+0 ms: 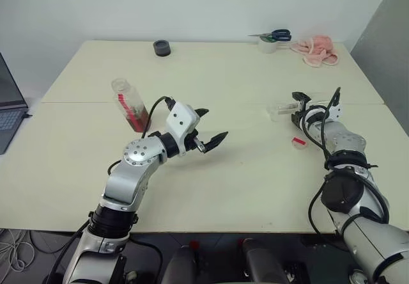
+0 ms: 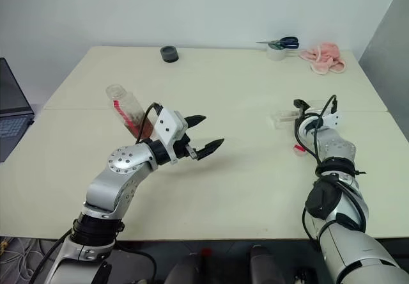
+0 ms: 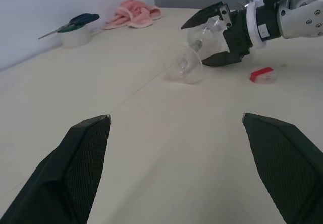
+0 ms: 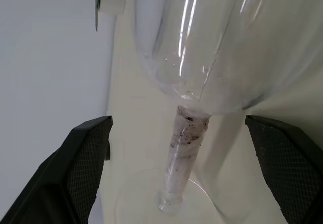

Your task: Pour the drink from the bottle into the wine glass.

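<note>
- bottle [image 1: 130, 105] stands tilted at table's [image 1: 211, 181] 9 o'clock, uncapped, a little reddish-brown drink [image 1: 138, 119] in its bottom
- left gripper [image 1: 211, 128] at 3 o'clock of bottle, fingers spread, nothing between them
- wine glass [image 3: 194, 57] lies on its side at table's 3 o'clock, bowl empty
- right gripper [image 3: 214, 35] spread wide around the glass bowl
- red cap [image 1: 299, 141] on table at 6 o'clock of glass

Red-labelled clear bottle [image 1: 130, 105], red cap [image 1: 299, 141], pink cloth [image 1: 315, 49].
</note>
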You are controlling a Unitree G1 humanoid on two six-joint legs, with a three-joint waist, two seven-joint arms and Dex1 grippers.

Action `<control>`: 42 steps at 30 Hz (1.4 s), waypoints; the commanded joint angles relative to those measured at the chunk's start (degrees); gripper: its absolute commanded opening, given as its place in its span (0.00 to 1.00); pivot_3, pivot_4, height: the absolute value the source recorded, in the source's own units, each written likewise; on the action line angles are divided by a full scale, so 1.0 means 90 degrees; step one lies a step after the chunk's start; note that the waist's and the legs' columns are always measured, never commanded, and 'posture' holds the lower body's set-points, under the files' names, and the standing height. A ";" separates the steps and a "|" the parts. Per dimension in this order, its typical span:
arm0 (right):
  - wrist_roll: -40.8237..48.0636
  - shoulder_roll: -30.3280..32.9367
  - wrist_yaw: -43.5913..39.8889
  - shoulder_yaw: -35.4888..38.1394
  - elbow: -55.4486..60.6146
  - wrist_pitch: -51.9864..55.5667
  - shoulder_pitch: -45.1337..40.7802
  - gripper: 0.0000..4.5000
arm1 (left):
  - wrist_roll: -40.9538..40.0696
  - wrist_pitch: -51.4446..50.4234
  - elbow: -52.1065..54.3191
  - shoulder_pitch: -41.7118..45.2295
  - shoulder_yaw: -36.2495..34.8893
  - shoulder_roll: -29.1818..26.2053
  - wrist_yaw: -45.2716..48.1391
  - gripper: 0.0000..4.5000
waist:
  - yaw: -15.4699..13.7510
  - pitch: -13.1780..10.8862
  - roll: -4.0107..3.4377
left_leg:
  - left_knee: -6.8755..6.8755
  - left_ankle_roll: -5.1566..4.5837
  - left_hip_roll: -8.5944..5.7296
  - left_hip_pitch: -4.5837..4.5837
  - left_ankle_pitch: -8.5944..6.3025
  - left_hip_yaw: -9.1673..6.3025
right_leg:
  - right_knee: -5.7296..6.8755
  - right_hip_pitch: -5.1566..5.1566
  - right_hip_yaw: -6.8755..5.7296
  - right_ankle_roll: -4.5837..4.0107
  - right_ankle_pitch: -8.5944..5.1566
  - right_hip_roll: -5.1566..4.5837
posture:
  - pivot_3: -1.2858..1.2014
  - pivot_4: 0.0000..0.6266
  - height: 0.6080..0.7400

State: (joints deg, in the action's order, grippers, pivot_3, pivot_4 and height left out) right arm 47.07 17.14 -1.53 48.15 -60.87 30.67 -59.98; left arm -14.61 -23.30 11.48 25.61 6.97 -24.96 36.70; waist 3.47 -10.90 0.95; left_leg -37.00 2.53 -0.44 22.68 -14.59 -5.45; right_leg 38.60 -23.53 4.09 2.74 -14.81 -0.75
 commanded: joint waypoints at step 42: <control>-0.5148 -0.2098 -0.1424 -0.6418 0.4037 -0.5568 0.2949 0.08 | -0.1413 -0.1158 0.1191 -0.1478 -0.2245 -0.1280 0.0341 1.00 | 0.0129 -0.0003 -0.0014 | 0.0007 0.0067 0.0012 0.0021 0.0040 -0.0016 | 0.0042 -0.0056 -0.0003 -0.0016 0.0010 0.0005 | 0.52 0.24 1.00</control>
State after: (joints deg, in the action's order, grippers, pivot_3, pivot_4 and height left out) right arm 1.23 -0.77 -13.70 -8.29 -25.48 -16.43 -33.06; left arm -26.31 -33.39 20.00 12.82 -10.83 -35.59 39.76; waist 4.63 -10.93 0.83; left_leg -36.93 3.13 -0.31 22.86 -14.23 -5.58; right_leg 38.99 -24.03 4.06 2.57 -14.71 -0.68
